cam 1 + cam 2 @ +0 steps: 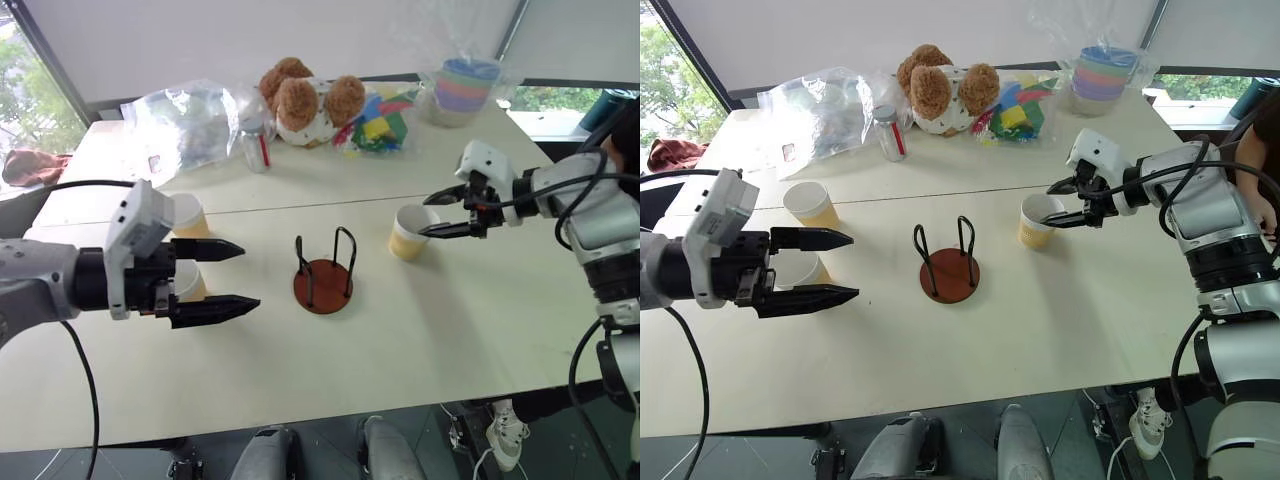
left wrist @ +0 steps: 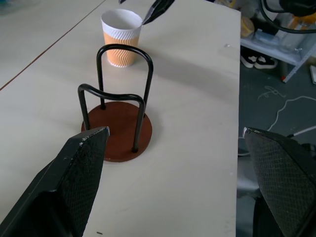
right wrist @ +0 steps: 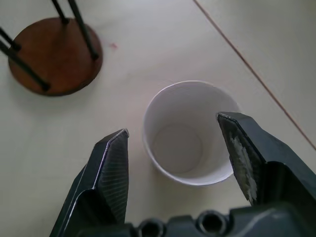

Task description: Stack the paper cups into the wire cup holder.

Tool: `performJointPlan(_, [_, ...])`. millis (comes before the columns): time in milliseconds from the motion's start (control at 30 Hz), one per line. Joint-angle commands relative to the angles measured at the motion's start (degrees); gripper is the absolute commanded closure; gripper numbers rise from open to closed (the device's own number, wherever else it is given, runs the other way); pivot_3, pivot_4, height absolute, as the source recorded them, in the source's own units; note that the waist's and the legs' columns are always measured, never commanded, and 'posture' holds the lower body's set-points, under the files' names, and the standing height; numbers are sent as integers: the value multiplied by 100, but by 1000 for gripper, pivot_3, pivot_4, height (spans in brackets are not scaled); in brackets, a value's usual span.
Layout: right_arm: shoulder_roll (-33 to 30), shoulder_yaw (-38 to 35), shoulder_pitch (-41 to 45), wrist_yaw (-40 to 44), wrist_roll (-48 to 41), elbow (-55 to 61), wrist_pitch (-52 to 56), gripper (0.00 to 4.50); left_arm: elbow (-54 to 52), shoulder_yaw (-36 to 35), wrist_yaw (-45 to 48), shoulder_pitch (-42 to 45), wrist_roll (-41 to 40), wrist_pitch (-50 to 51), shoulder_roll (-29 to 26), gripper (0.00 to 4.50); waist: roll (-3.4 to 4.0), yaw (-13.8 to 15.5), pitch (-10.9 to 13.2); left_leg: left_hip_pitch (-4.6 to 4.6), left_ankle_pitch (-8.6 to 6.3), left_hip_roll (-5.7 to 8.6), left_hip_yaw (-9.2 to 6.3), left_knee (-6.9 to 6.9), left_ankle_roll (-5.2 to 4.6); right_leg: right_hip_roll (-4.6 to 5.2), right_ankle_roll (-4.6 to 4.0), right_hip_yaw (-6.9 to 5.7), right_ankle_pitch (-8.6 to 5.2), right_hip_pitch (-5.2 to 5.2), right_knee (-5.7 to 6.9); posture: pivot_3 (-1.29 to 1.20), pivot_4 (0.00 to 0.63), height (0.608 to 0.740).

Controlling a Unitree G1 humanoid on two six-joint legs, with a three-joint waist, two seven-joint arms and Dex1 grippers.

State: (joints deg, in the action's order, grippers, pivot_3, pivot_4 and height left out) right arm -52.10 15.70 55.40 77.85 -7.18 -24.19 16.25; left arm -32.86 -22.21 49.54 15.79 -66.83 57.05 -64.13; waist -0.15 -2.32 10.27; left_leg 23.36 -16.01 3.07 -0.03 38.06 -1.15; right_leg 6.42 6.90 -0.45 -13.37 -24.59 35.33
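Observation:
The wire cup holder (image 1: 323,285), a reddish-brown disc with two black wire loops, stands empty mid-table. One paper cup (image 1: 410,232) stands upright to its right. My right gripper (image 1: 430,215) hovers open just over that cup's rim, and in the right wrist view its fingers (image 3: 111,163) flank the white cup (image 3: 190,133) without touching. Two more paper cups stand on the left: one (image 1: 188,214) further back, one (image 1: 190,284) partly hidden behind my left gripper (image 1: 248,275). That gripper is wide open and empty, pointing at the holder (image 2: 118,128).
Along the table's far side lie a crumpled clear plastic bag (image 1: 190,120), a small bottle (image 1: 256,145), a teddy bear (image 1: 305,100), colourful toys (image 1: 380,125) and wrapped pastel cups (image 1: 465,90). The table's front edge (image 1: 300,425) runs well below the holder.

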Motion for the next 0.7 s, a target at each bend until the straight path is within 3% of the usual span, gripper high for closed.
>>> performJointPlan(33, [97,-45,247,196,169,-169,-274,1411,-75,-91,-81,-49,23,-50,-12,0,0,15,0,0,0,0,0,1,1,1,0,0,0,0,0,0,150,740])
performJointPlan(367, [511,61,211,321,638,-724,-599,1411,37,-102,-130,-91,96,-117,-4,0,0,123,0,2,3,3,-4,4,10,5,-1,0,0,0,-1,0,150,740])
performJointPlan(467, [597,54,223,337,733,-884,-705,2674,60,-140,-69,-182,180,-164,2,0,0,137,0,2,4,4,-4,4,12,5,-1,1,0,0,-1,0,150,740])
performJointPlan(567, [616,43,234,373,802,-981,-812,4308,66,-193,-15,-278,245,-200,6,0,0,149,0,2,4,4,-5,4,13,5,-1,0,0,0,-1,0,150,740])
performJointPlan(700, [630,16,249,447,826,-979,-853,4417,80,-212,59,-383,340,-276,11,0,0,140,0,1,5,5,-5,4,13,6,-1,0,0,1,0,0,150,740])
